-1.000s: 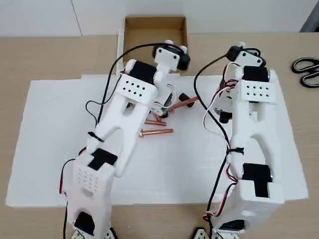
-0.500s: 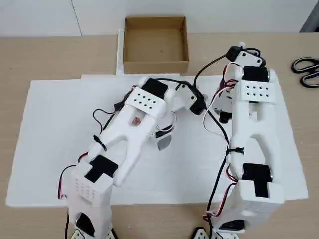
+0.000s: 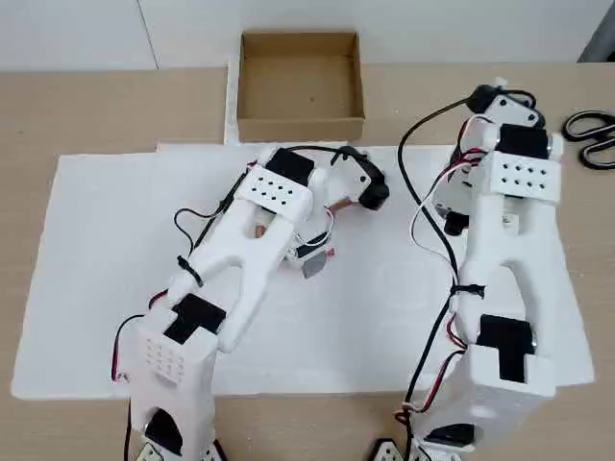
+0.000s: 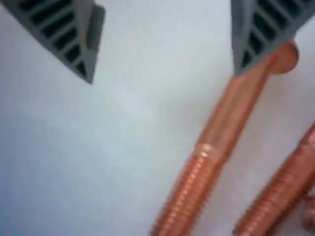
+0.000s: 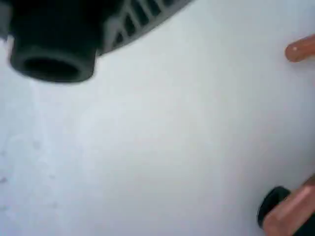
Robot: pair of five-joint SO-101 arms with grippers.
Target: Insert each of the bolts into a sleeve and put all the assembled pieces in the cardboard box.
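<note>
Gaping over a copper bolt (image 4: 231, 128), left claw (image 4: 163, 73); right claw (image 5: 106, 29) pinches a black sleeve (image 5: 51, 56). Cardboard box (image 3: 300, 128), 12 o'clock, empty — barely begun.

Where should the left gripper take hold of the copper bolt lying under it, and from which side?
Probably the smooth shank just below the head, from straight above, fingers across the bolt. It lies flat on the white sheet, and a second bolt crowds its threaded end. The left gripper is open over it.
</note>
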